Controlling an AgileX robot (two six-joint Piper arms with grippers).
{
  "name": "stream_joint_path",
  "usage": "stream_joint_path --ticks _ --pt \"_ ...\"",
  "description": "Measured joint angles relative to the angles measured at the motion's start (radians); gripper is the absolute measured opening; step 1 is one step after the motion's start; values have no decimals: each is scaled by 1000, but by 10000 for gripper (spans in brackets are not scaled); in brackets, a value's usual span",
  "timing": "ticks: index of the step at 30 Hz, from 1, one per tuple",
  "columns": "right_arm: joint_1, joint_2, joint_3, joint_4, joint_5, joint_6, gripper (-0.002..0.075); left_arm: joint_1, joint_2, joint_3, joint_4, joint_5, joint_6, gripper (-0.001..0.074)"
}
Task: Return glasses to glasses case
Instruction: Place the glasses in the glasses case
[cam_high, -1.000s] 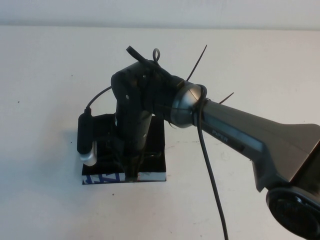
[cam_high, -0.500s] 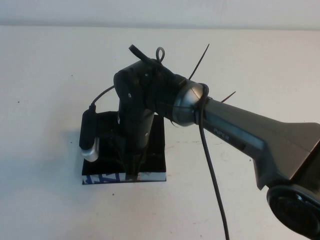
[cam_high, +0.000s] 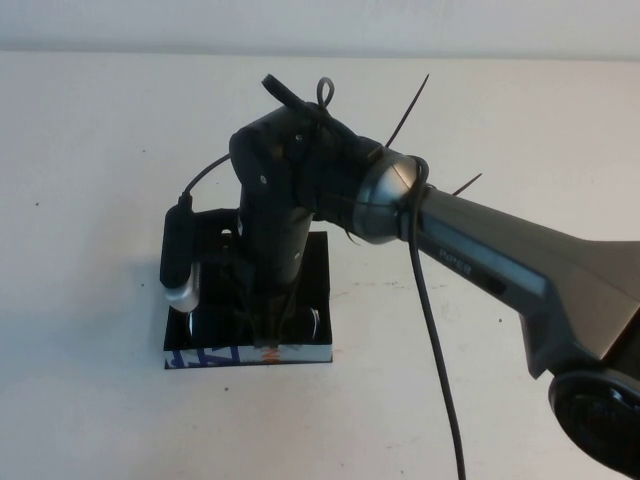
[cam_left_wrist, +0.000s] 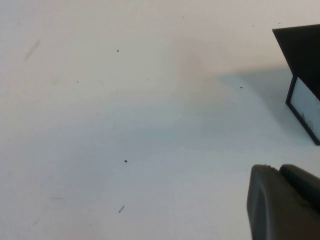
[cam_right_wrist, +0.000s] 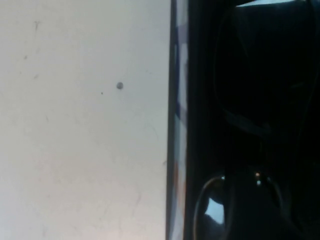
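- A black glasses case (cam_high: 300, 345) sits on a white table (cam_high: 90, 160), with its white front edge, printed in blue and orange, facing the robot.
- The right arm (cam_high: 480, 265) reaches in from the robot's right side and bends down directly over the case.
- The right gripper (cam_high: 268, 335) points downward, with its tip at the case's front edge, near the middle of the printed strip.
- Whether the right gripper's fingers are spread or closed cannot be told: they merge with the black case in the high view.
- A small black and silver wrist camera (cam_high: 178, 262) hangs beside the gripper, over the case's left side.
- The glasses (cam_right_wrist: 240, 200) lie inside the case against the black lining. In the right wrist view, a curved dark frame rim and a small glint on a lens are visible just behind the case's front wall.
- In the high view, part of a rounded lens (cam_high: 305, 325) shows just right of the gripper, inside the case.
- In the left wrist view, the left gripper (cam_left_wrist: 285, 202) shows only as a dark rounded part at the picture's corner, over bare table and well apart from the case (cam_left_wrist: 302, 75).
- The left gripper's fingers are closed.
- A black cable (cam_high: 430, 350) runs along the right arm, to the right of the case.
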Motion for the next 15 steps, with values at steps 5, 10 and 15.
stream_joint_path --ticks 5,10,15 --pt "0 -5 0 -11 0 0 202 0 0 0 0 0 0 -4" --pt "-2 -21 0 -44 0 4 202 0 0 0 0 0 0 -4" --pt "-4 -106 23 -51 2 176 192 0 0 0 0 0 0 -4"
